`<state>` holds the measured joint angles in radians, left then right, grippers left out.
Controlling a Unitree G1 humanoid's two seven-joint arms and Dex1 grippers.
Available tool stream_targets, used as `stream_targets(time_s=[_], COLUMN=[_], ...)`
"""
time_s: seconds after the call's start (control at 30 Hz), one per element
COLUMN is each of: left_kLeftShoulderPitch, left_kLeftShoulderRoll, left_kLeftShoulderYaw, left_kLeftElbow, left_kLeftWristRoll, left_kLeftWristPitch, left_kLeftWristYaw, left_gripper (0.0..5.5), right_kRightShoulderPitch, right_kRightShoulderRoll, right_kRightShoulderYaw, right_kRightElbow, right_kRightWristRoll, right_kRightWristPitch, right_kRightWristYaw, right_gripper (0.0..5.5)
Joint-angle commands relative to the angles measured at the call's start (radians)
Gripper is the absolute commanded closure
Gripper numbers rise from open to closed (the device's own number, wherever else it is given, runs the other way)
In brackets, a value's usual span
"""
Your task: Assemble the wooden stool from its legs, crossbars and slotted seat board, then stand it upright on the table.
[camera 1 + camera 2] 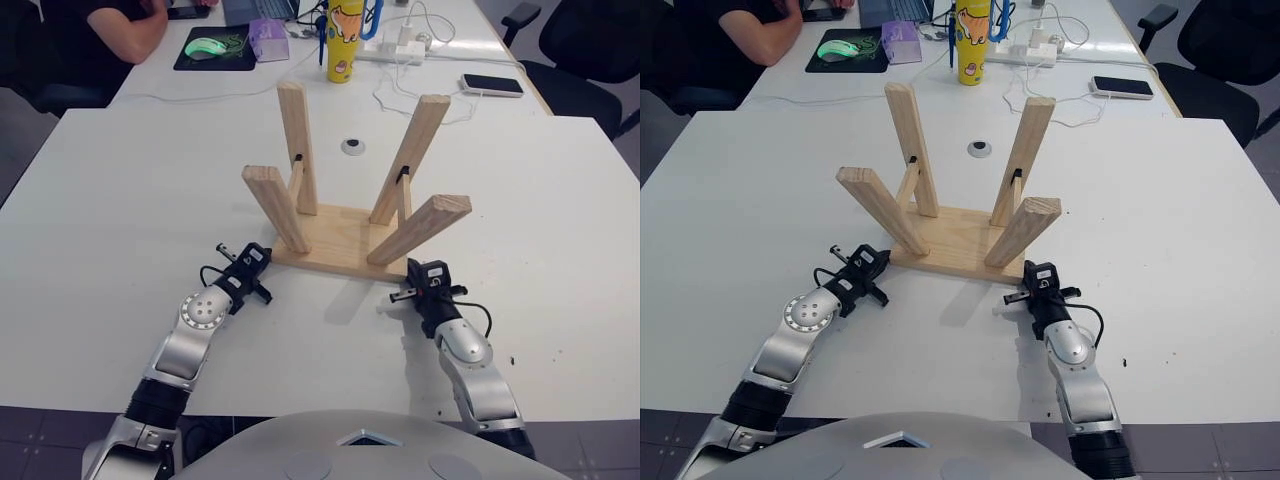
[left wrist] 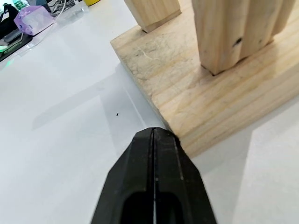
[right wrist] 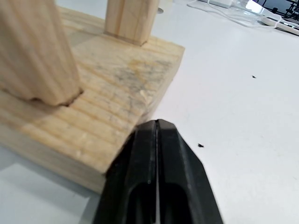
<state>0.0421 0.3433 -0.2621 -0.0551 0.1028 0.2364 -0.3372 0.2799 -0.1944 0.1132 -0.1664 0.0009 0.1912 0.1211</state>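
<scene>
Seat board (image 1: 335, 238) lies flat, legs (image 1: 298, 145) pointing up. Left gripper (image 2: 153, 140) and right gripper (image 3: 156, 129), both pressed together, sit right at its near corners, about equally close.

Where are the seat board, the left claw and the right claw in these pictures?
seat board (image 1: 340, 238): left eye view, bare upward face between the legs.
left claw (image 2: 153, 137): left wrist view, seam between its shut fingertips.
right claw (image 3: 157, 127): right wrist view, seam between its shut fingertips.

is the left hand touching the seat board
Cannot tell. In the left wrist view the tip of the shut left hand meets the seat board corner with no gap showing, but it may just overlap it.
</scene>
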Motion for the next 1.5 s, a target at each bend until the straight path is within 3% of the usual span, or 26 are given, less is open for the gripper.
stream_targets(time_s=[0.03, 0.4, 1.5], left_kLeftShoulderPitch=[0.016, 0.025, -0.098], left_kLeftShoulderRoll=[-0.087, -0.135, -0.177], left_kLeftShoulderYaw=[-0.093, -0.096, 0.014], left_kLeftElbow=[-0.042, -0.272, -0.481], left_kLeftWristRoll=[-0.049, -0.186, -0.318], left_kLeftWristPitch=[0.036, 0.198, 0.41], left_kLeftWristYaw=[-0.066, -0.095, -0.085], left_gripper=[5.5, 5.5, 5.5], right_kRightShoulderPitch=[-0.003, -0.07, -0.243], right_kRightShoulderRoll=[0.039, 0.032, -0.023], right_kRightShoulderYaw=[0.055, 0.052, -0.049], right_kRightElbow=[0.004, -0.094, -0.314], right_kRightWristRoll=[0.062, 0.163, 0.42], right_kRightWristPitch=[0.03, 0.13, 0.39], right_kRightWristYaw=[0.086, 0.124, 0.159], right_gripper=[5.48, 5.48, 5.48])
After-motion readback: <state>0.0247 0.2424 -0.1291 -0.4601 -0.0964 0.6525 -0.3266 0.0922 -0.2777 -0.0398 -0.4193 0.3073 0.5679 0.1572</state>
